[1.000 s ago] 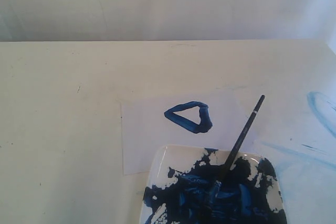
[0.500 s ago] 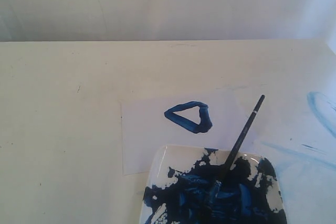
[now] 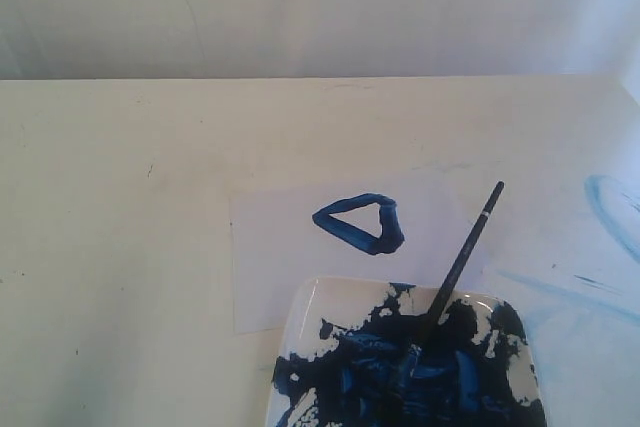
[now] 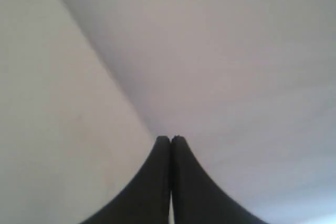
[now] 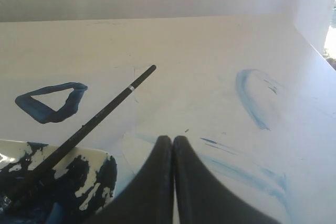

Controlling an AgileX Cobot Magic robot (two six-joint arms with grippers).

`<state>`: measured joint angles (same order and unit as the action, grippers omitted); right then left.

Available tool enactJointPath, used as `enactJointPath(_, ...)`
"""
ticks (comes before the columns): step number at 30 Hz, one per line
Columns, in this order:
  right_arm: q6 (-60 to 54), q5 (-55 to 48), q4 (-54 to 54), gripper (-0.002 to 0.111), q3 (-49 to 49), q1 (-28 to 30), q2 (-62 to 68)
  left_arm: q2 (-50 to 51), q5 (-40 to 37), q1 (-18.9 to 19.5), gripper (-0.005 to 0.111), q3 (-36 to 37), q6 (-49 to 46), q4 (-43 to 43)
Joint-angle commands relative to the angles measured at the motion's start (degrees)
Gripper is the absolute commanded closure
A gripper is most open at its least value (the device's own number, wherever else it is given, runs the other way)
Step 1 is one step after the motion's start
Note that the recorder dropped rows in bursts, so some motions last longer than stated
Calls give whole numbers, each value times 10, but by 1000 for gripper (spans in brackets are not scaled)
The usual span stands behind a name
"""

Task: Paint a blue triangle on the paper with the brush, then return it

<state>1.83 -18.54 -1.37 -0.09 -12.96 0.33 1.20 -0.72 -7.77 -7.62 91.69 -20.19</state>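
Brush: the brush (image 3: 460,257) rests with its bristle end in the wet paint of the white dish (image 3: 310,297), and its handle slants over the far rim towards the right edge of the paper (image 3: 270,257).
Handling: probably light, stiff and thin. The smooth handle could roll or pivot in a pinch, and the loaded tip would smear whatever it touches.
Where to hold: on the bare black handle, well clear of the paint.
Triangle: the blue triangle (image 3: 362,223) sits closed on the paper, just beyond the dish.
Right gripper: the right gripper (image 5: 172,139) is pressed together and empty, near the brush but apart from it.
Left gripper: the left gripper (image 4: 171,139) is pressed together, holding nothing.
Table: the table (image 3: 120,247) carries pale blue smears (image 3: 610,207) at the right.
Change: none seen; brush, dish and paper lie as they did a second ago.
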Motion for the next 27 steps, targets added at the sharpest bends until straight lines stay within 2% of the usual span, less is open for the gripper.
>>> enactJointPath(1, -6, 5, -3, 108, 1, 4, -3, 1, -118, 8, 107, 43, -536, 220)
enactJointPath(2, -6, 5, -3, 108, 1, 4, -3, 1, -110, 8, 107, 57, -629, 228)
enactJointPath(4, -6, 5, -3, 108, 1, 4, -3, 1, -99, 8, 107, 76, -754, 228)
enactJointPath(8, -6, 5, -3, 108, 1, 4, -3, -8, -123, 8, 107, 76, -872, 226)
enactJointPath(27, -6, 5, -3, 108, 1, 4, -3, -12, -110, 14, 107, 76, -935, 190)
